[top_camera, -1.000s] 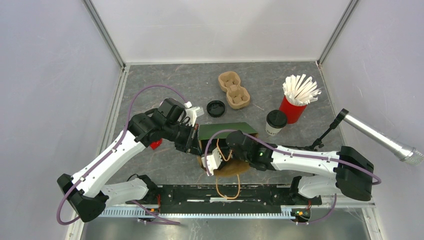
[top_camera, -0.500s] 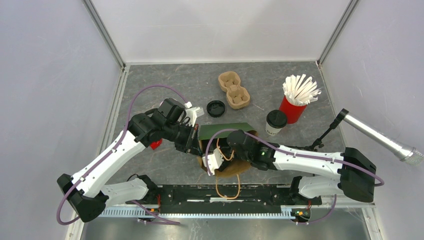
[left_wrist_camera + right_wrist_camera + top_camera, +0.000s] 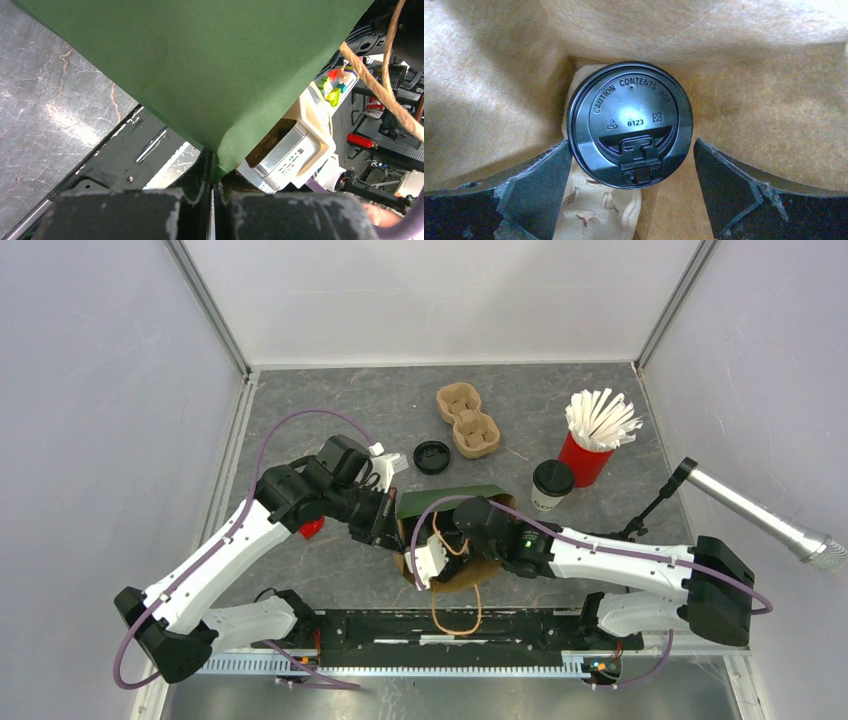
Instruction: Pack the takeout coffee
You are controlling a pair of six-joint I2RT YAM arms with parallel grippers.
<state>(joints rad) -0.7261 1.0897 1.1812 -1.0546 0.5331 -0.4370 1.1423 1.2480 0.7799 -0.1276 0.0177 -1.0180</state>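
**Lidded coffee sits down in the bag, right fingers spread beside it**

The takeout coffee (image 3: 630,125) stands deep inside the paper bag (image 3: 744,100). It is seen from straight above, so only its round, glossy black plastic lid shows, embossed with raised lettering and a sip flap. The cup wall is hidden. It rests in a moulded pulp carrier (image 3: 599,210), pale brown and fibrous, on the bag's floor. The bag's inner walls are matt kraft brown and softly creased, while its outer face is smooth dark green.

The right gripper (image 3: 631,145) reaches into the bag's mouth. Its two dark fingers are spread wide on either side of the lid and are not clamping it. The left gripper (image 3: 212,186) is closed tight on the bag's green edge, with the paper pinched between its fingers. A twisted tan twine handle (image 3: 455,618) loops out toward the near edge.

On the grey marbled table (image 3: 340,410) a second lidded cup (image 3: 551,490), white paper with dark print, stands upright just beside a red cup (image 3: 583,462) holding a fan of white straws (image 3: 600,415). Farther back lie a two-welled second pulp carrier (image 3: 467,420) and, near it, a loose black lid (image 3: 432,457).

In all there are two lidded cups, one loose lid, two carriers, one bag and one red cup.
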